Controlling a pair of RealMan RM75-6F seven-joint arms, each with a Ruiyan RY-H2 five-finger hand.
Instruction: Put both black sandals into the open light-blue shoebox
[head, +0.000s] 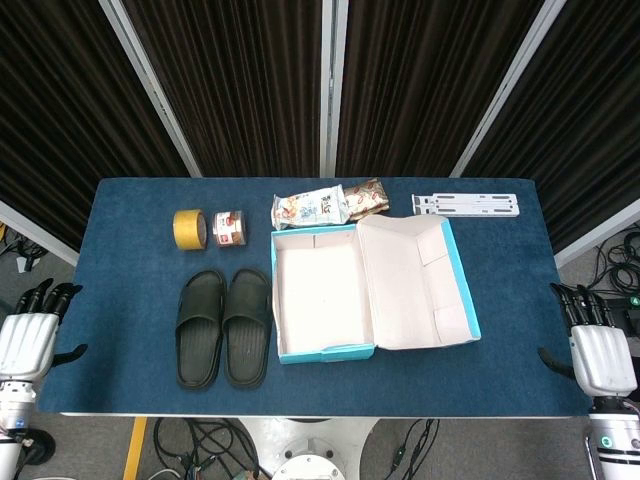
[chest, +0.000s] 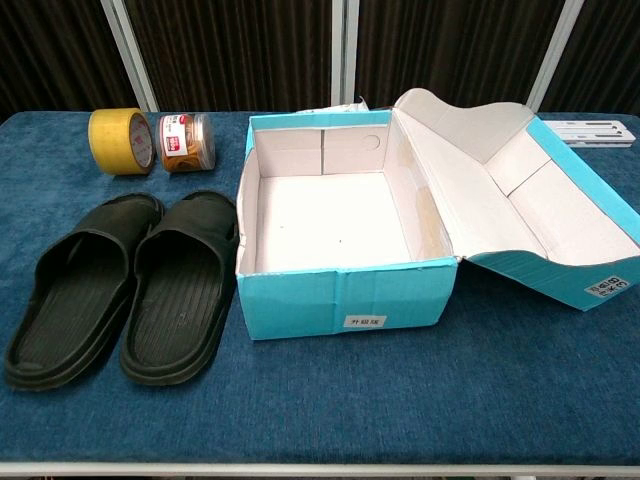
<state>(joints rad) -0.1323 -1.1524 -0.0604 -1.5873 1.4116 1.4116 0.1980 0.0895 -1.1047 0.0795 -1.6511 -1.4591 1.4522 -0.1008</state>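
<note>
The left hand (head: 28, 340), silver-backed with black fingers, is seen only in the head view, at the nine o'clock edge of the blue cloth-covered table (head: 130, 215). Its fingers are extended and apart, nothing is held, and only the table edge is near it. The right hand (head: 598, 352), of the same make, is placed at the three o'clock edge; its fingers are likewise spread and nothing is grasped or touched. Neither hand is shown in the chest view.

The two black rubber slide sandals lie side by side, touching, soles down, at about eight o'clock from the table's centre. The left sandal (chest: 78, 288) is set on the outside, and the right sandal (chest: 182, 285) lies just beside the box wall. Both are well apart from either hand.

The open light-blue cardboard shoebox (chest: 345, 305) stands near the table's centre, its white interior bare, with its hinged lid (chest: 560, 210) thrown back toward three o'clock.

At eleven o'clock a roll of yellow packing tape (chest: 120, 141) is stood on edge, with a small clear jar with a red label (chest: 186, 140) just beside it. At twelve o'clock, behind the box, two snack packets (head: 328, 205) are laid. At one o'clock a flat white plastic bracket (head: 467, 204) is placed.
</note>
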